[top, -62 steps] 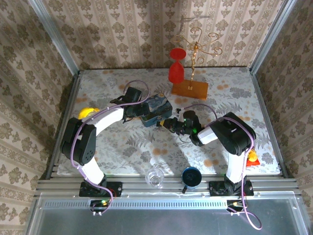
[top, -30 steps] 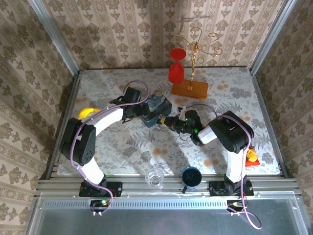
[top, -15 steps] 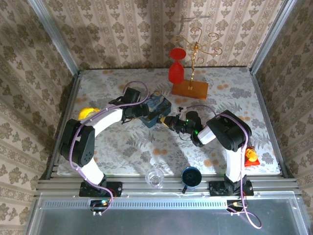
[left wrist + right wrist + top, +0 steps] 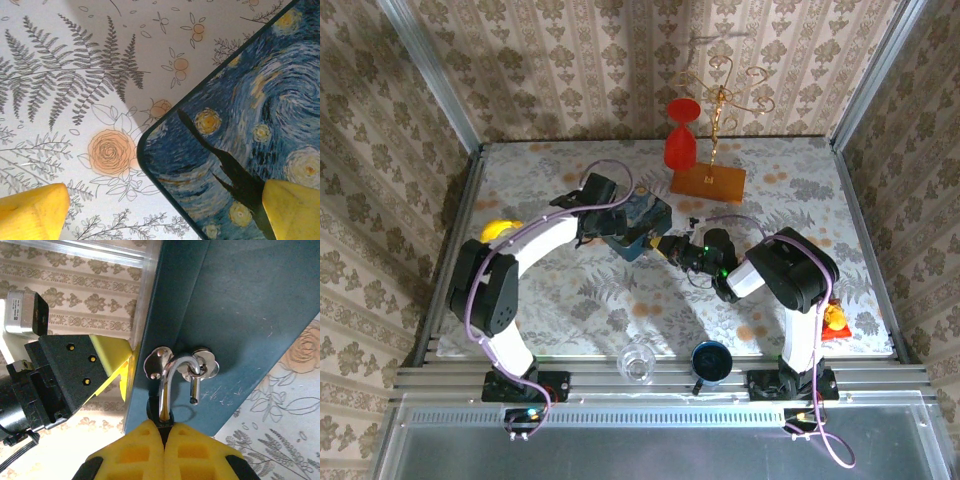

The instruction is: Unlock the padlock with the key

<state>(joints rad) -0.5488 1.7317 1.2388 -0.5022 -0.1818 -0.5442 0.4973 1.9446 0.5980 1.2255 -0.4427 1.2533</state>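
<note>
Padlock hangs through hasp on blue swirl-painted tin side. Right gripper clamped tight on its dark body. Left gripper spread wide, straddling tin's corner. Red goblet behind tin.

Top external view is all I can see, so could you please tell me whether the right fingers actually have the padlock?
Observer: Yes, the right fingers are shut on the padlock, with its dark body pinched at their tips.
Operator: Thank you. Is it hooked to the tin?
Observer: Yes, its silvery shackle passes through the clasp on the tin.
Operator: And are the left fingers gripping the tin?
Observer: No, the left fingers stand wide open across a corner of the lid, one over the lid and the other over the table.
</note>
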